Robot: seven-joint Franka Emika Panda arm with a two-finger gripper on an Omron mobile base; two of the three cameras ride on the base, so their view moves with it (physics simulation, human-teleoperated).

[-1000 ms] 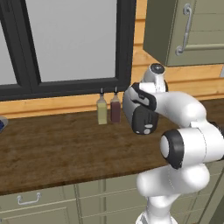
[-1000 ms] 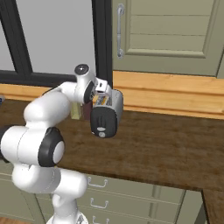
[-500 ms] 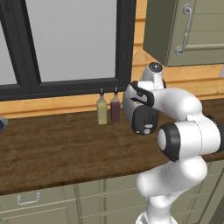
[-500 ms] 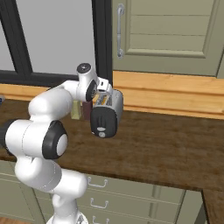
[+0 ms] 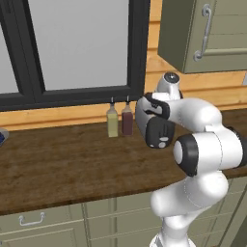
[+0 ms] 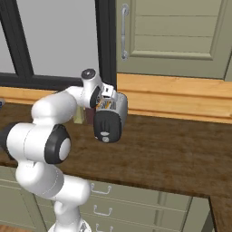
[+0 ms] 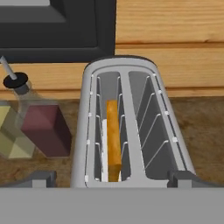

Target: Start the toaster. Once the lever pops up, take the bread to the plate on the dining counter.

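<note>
The toaster [image 7: 127, 127] lies straight below my hand, a silver box with two long slots. The bread [image 7: 113, 140] stands on edge deep in the left slot, its tan edge up. My gripper [image 7: 114, 177] is open, one fingertip on each side of the toaster's near end, with nothing between them. In the base views the toaster [image 6: 118, 106] [image 5: 143, 112] sits on the wood counter under the window, its black end panel [image 6: 107, 129] and small grey knob turned toward the cameras, and my hand hangs just above it. The plate and the dining counter are out of view.
Two bottles, one dark red [image 7: 41, 127] [image 5: 127, 119] and one yellow-green [image 7: 11, 140] [image 5: 112, 120], stand close to the toaster's left against the wall. A black window frame [image 5: 72, 94] runs behind. An upper cabinet [image 6: 172, 36] hangs to the right. Drawers sit under the counter [image 5: 67, 164].
The arm's elbow has shifted slightly. The hand stays over the toaster with its jaws wide, and the toaster and bread have not moved.
</note>
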